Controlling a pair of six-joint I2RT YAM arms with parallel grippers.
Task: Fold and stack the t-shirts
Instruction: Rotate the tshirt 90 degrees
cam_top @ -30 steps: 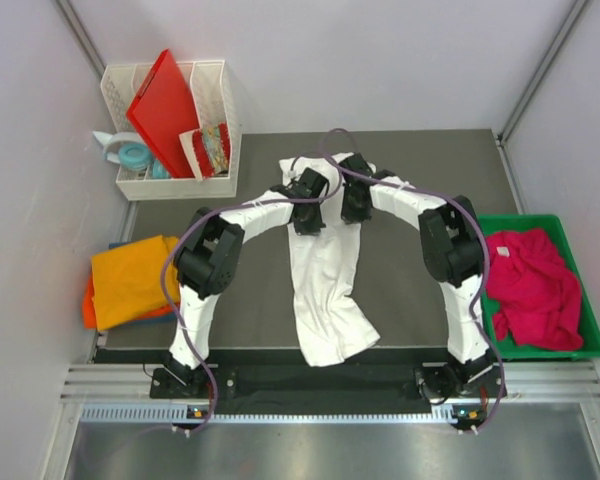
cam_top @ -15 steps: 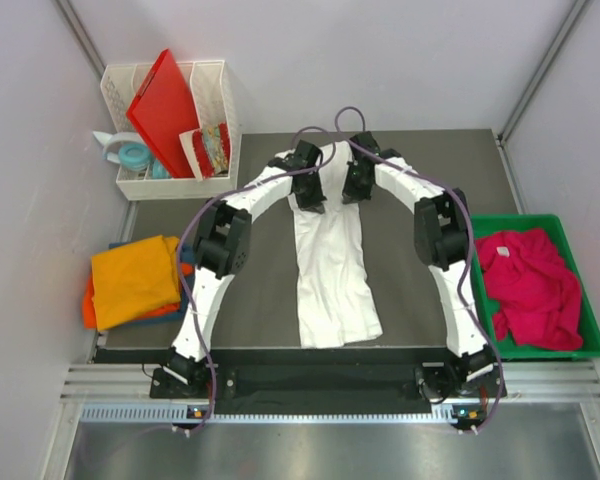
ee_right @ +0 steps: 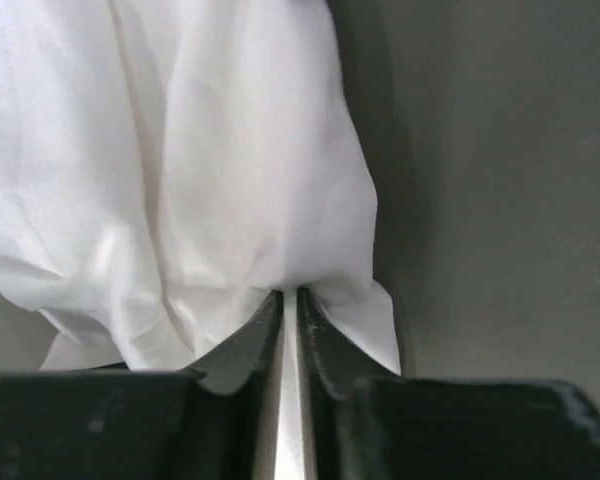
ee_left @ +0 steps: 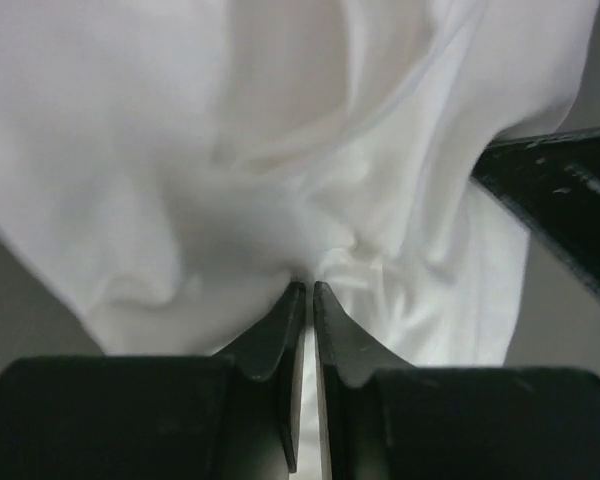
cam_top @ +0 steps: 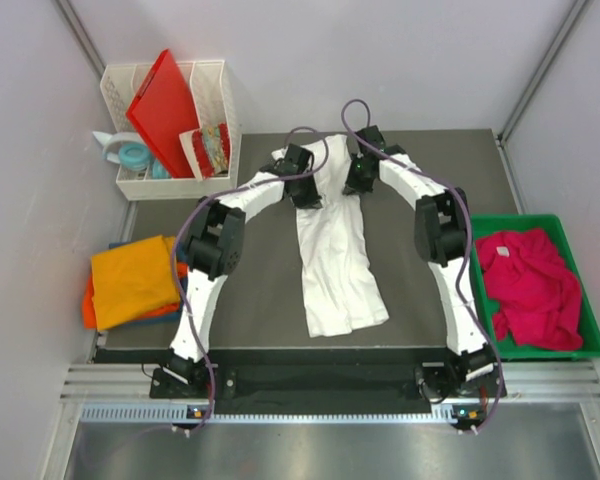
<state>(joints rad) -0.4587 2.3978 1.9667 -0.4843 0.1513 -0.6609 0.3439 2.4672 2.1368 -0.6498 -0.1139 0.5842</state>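
Note:
A white t-shirt (cam_top: 335, 260) lies lengthwise down the middle of the dark table (cam_top: 430, 180), its far end bunched between my two arms. My left gripper (cam_top: 309, 197) pinches that far end on its left side; in the left wrist view the fingertips (ee_left: 305, 285) stand almost together with white cloth (ee_left: 230, 150) caught between them. My right gripper (cam_top: 356, 184) holds the right side the same way, its tips (ee_right: 288, 293) nipping a fold of the shirt (ee_right: 210, 150). A magenta t-shirt (cam_top: 530, 285) lies crumpled in a green bin. A folded orange t-shirt (cam_top: 130, 280) rests at the left edge.
The green bin (cam_top: 540, 220) stands off the table's right edge. A white basket (cam_top: 220, 120) at the back left holds a red plastic board (cam_top: 165, 110). A pale blue roll (cam_top: 130, 155) lies beside it. The other arm's black finger (ee_left: 560, 200) shows in the left wrist view.
Both grippers have moved toward the table's far edge, pulling the white t-shirt with them. The shirt is about as long as before and its near hem lies flatter.

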